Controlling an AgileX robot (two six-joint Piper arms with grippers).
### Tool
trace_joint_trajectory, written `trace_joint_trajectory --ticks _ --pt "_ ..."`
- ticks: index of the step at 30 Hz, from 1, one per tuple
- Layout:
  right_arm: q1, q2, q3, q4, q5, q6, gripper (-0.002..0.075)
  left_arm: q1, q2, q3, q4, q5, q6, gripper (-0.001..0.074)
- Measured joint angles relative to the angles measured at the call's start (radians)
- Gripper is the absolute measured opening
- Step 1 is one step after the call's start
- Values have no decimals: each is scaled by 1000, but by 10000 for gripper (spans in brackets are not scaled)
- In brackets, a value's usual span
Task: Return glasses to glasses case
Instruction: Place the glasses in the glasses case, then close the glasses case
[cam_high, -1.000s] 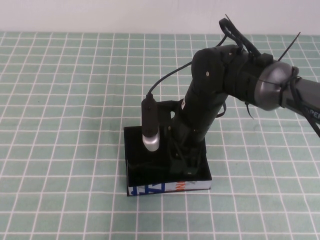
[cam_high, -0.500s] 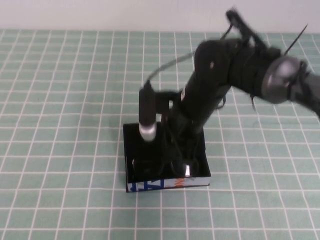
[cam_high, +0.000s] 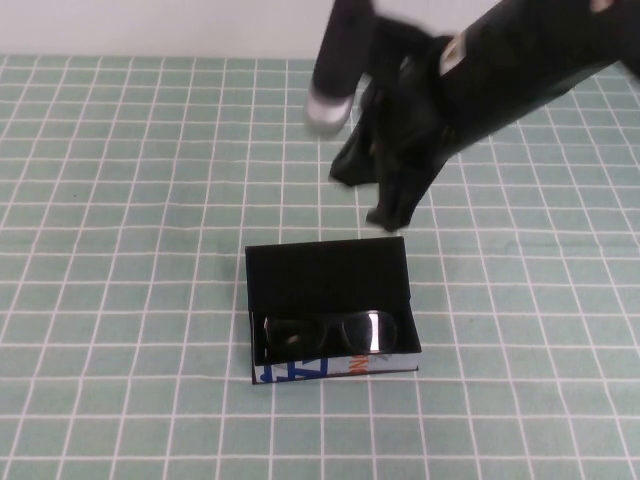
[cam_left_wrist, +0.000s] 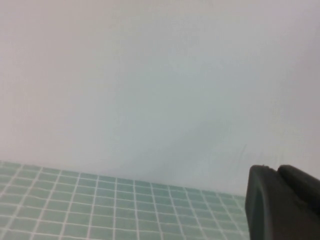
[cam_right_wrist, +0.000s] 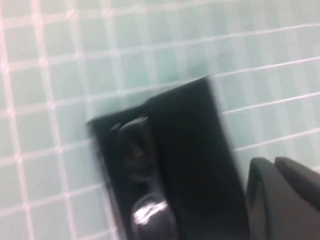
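Thick dark-framed glasses (cam_high: 332, 333) laid inside the open rectangular black glasses case (cam_high: 327, 273).
The case was set on a green gridded mat (cam_high: 120, 250); the right gripper (cam_high: 392, 205) was raised above, the left gripper (cam_left_wrist: 282, 205) elsewhere, their fingers both closed.

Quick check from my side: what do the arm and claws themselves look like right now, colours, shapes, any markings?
In the high view the right arm is bulky, glossy black, motion-blurred, with a small pale label near the wrist. A black cylinder with a silver-grey tip is mounted beside it. The right claw is black and tapering. The left claw shows only as a rounded matte-black block.
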Motion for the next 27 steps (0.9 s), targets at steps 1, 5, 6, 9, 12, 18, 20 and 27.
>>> trace_joint_trajectory --ticks 1,5,6,9,12,18,20,27 --pt "-9 -12 0 2 -14 21 -11 0 21 -38 0 38 24 -2" --pt "-78 -52 0 12 -82 126 -11 0 157 -230 -43 238 218 -2" --pt "-98 -57 0 22 -94 148 -11 0 202 -281 -67 307 282 -2" --pt "-156 -62 0 81 -109 189 -11 0 340 -422 -131 488 442 -2" --pt "-208 -60 0 144 -118 207 -11 0 443 -516 -176 558 494 -2" --pt "-291 -14 -2 269 -131 213 -11 0 559 -578 -390 531 517 -2" --pt "-300 16 -2 287 -132 213 -11 0 603 -578 -465 559 565 -2" --pt "-302 118 -2 381 -132 215 -11 0 783 -519 -656 715 797 -2"
